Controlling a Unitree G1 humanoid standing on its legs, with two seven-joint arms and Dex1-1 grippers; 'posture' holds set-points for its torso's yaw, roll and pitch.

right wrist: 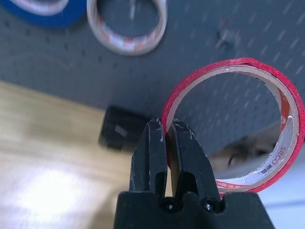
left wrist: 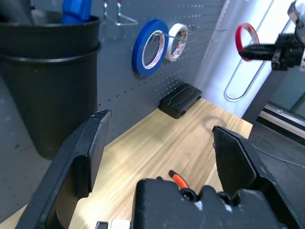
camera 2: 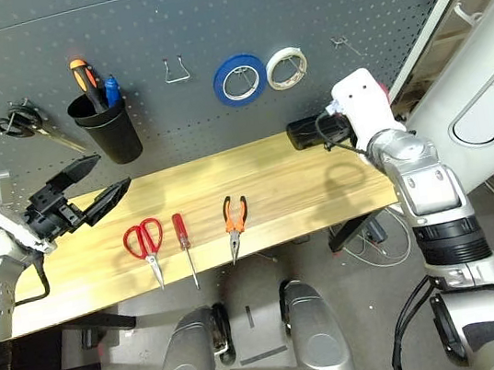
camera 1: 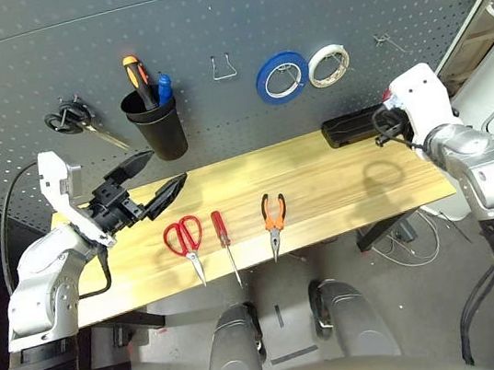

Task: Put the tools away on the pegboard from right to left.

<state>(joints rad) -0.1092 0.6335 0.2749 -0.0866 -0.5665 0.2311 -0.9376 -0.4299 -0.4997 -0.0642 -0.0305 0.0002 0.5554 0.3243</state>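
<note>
A thin red tape ring (right wrist: pixel 228 64) is pinched by its rim in my right gripper (right wrist: pixel 167 126), held up at the table's right end close to the pegboard (camera 1: pixel 295 10), below a bare metal hook (camera 1: pixel 388 41). On the wooden table (camera 1: pixel 339 180) lie the red-handled scissors (camera 1: pixel 183 236), the slim red-handled screwdriver (camera 1: pixel 223 235) and the orange-and-black pliers (camera 1: pixel 274 213), side by side near the front edge. My left gripper (camera 1: pixel 168 166) hovers open over the table's left part, in front of the black cup (camera 1: pixel 156 124), with nothing between its fingers.
On the pegboard hang a blue tape roll (camera 1: pixel 282 77), a white tape roll (camera 1: pixel 328 64), black-handled scissors (camera 1: pixel 74 118) and an empty wire hook (camera 1: pixel 224 67). The cup holds an orange-handled tool and a blue one. A black box (camera 1: pixel 354 125) lies at the table's back right.
</note>
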